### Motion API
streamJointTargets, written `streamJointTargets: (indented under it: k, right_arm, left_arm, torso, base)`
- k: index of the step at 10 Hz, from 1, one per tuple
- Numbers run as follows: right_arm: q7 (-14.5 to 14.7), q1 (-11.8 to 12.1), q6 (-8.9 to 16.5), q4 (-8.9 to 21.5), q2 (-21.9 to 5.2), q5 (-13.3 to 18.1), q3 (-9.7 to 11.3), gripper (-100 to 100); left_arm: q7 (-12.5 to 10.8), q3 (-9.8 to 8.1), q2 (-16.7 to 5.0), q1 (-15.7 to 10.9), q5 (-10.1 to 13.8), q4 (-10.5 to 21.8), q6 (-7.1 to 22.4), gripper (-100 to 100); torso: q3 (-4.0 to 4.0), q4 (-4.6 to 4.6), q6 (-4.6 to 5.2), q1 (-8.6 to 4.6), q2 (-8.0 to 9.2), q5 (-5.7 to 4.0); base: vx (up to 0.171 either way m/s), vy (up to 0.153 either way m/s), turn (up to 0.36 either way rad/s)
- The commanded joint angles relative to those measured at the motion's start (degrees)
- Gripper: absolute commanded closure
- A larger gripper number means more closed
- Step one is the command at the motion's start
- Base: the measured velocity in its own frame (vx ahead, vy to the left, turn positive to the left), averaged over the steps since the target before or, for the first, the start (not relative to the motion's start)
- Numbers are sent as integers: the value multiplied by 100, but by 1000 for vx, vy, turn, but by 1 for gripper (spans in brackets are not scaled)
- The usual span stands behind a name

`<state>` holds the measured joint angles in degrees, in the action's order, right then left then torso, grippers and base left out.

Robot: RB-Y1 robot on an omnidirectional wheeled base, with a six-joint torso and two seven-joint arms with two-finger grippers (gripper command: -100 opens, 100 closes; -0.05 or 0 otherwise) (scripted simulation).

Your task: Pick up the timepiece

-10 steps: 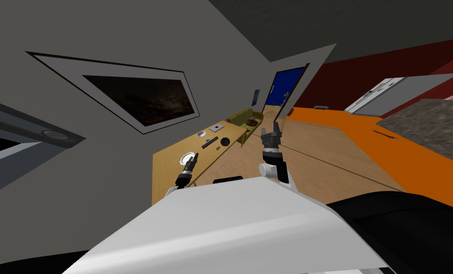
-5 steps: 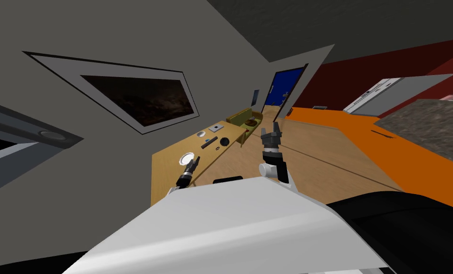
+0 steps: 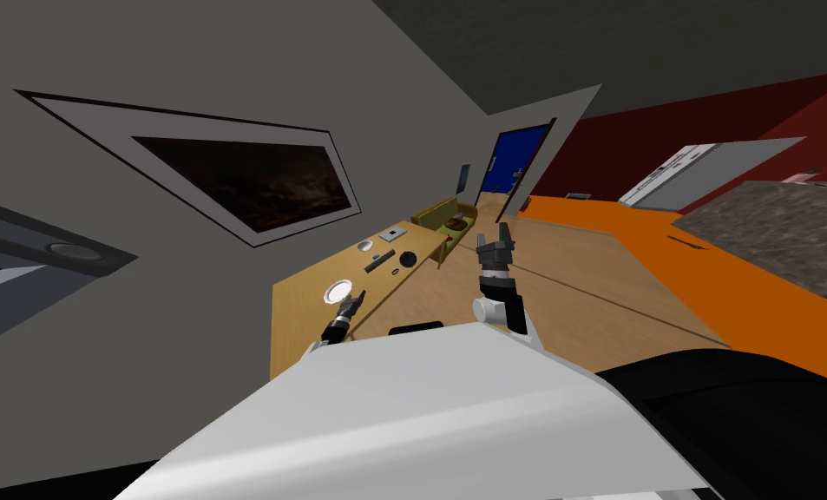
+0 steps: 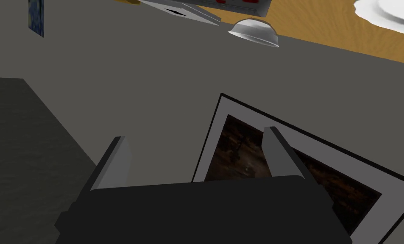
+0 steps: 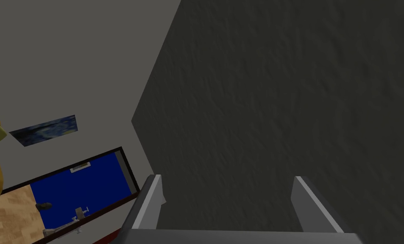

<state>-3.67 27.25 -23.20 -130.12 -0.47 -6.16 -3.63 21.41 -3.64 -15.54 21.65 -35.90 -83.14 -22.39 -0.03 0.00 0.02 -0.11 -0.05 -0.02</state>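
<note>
Your left end effector [image 3: 356, 298] released, near a round white plate [image 3: 340, 292], right end effector [image 3: 494, 233] released too (pointing up), dark bar-shaped clock with red digits [image 3: 380, 261] on wooden tabletop [image 3: 303, 302], beside grey bowl [image 3: 366, 246].

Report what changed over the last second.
The whole head view slid slightly left: my own move, not the things'. The left gripper drew back a little, off the near edge of the white plate, fingers open. Nothing was taken hold of. The right gripper stayed raised and open; the things on the table lie as before.
</note>
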Motion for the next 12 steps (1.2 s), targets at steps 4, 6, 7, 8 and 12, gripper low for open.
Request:
streamJointTargets:
  k: [4, 6, 7, 8, 12]
  right_arm:
    - [0, 0, 0, 0, 0, 0, 0, 0]
    - [0, 0, 0, 0, 0, 0, 0, 0]
    - [0, 0, 0, 0, 0, 0, 0, 0]
    - [0, 0, 0, 0, 0, 0, 0, 0]
    - [0, 1, 0, 0, 0, 0, 0, 0]
  left_arm:
    - [278, -62, -106, -269, -472, 729, 42, -100]
    - [458, -103, -184, -483, -837, 1163, 95, -100]
    - [540, -122, -219, -592, -1005, 1352, 121, -100]
    - [540, -122, -219, -592, -1012, 1455, 121, -100]
    - [809, -181, -324, -1023, -1652, 2266, 224, -100]
  torso:
    - [-4, -1, 1, -3, -7, -1]
    - [-4, -1, 0, -2, -6, -1]
    - [-6, -2, 0, -6, -10, -2]
    - [-8, -2, 1, -10, -13, -3]
    - [-14, -5, 1, -13, -25, -3]
  base:
    - [24, -27, -52]
    - [35, -37, -89]
    - [50, -54, -134]
    - [39, -38, -37]
    - [69, -50, -130]
